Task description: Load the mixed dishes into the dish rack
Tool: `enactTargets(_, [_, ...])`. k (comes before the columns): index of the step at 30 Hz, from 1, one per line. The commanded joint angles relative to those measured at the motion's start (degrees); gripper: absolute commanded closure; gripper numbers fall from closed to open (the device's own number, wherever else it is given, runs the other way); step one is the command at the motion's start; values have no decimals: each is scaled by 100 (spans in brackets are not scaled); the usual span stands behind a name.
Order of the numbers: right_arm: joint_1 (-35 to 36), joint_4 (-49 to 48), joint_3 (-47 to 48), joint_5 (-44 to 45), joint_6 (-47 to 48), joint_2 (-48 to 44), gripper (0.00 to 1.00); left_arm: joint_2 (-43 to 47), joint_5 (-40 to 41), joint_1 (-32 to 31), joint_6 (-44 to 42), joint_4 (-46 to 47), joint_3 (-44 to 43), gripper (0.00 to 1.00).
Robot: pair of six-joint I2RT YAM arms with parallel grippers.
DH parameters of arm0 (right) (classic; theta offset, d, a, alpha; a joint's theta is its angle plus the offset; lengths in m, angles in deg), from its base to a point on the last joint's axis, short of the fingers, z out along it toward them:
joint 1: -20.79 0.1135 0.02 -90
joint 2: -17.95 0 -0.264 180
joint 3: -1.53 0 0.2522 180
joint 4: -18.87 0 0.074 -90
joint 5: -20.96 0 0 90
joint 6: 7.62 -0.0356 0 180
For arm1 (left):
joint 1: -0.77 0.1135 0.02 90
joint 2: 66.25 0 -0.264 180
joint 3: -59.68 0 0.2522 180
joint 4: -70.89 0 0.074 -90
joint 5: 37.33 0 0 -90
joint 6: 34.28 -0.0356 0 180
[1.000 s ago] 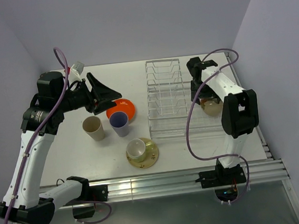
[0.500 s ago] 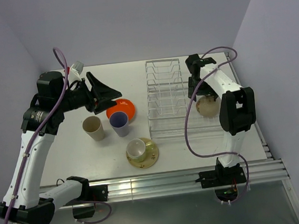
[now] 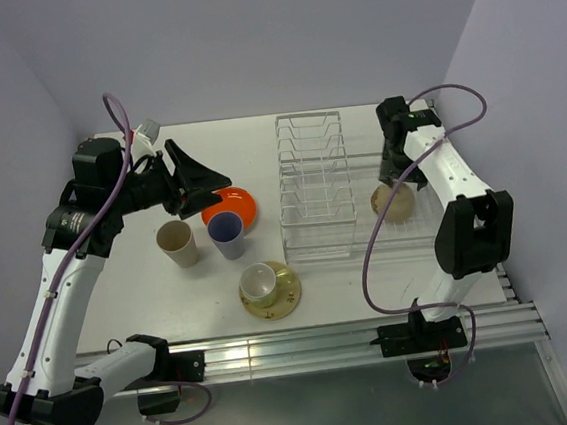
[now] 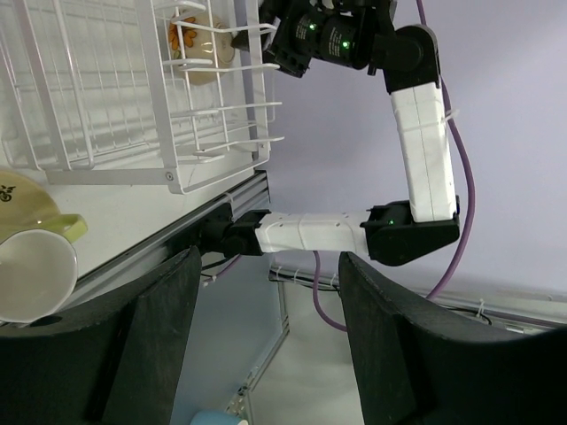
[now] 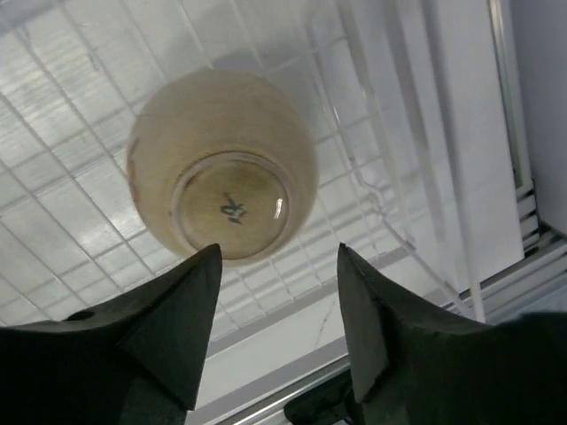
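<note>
The counter (image 3: pixel 208 154) carries the dish rack (image 3: pixel 313 184). Both tools hang released and empty: the left tool (image 4: pixel 267 258) by the orange plate (image 3: pixel 243 204), the right tool (image 5: pixel 278 250) above the off-white bowl (image 5: pixel 221 164), which lies bottom-up in the rack's basket section. The saucer (image 3: pixel 286 295) bears a pale cup (image 3: pixel 258 282). The tan cup (image 3: pixel 177 241) and lavender cup (image 3: pixel 227 233) stand near the plate.

Pale lavender walls (image 3: pixel 247 45), white table (image 3: pixel 140 287), aluminium front rail (image 3: pixel 306 346)

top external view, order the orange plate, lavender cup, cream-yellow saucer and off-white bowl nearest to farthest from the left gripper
From the left gripper:
1. orange plate, right by the fingertips in this view
2. lavender cup, on the plate's near side
3. cream-yellow saucer, farther toward the arm bases
4. off-white bowl, far right, in the dish rack
</note>
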Motion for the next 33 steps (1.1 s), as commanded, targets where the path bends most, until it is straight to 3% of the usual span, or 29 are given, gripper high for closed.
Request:
enactTargets(1, [-163,53,-370,518,-97,-373,43,95,-28,-10,32,190,-39,31])
enactTargets(3, [-163,-52,-530,686,-97,-558,72,69,8,-10,-55,102,-92,31])
enactTargets(4, [-172,-96,-600,704,-106,-602,100,69,69,-10,-117,-3,-136,31])
enactTargets(20, [-233,-536,-715,845,-97,-5,100,51,526,-10,-583,-970,-637,32])
enactTargets(33, [-356,-844,-741,406,-27,329,100,-1,904,16,-812,-1568,-1015,32])
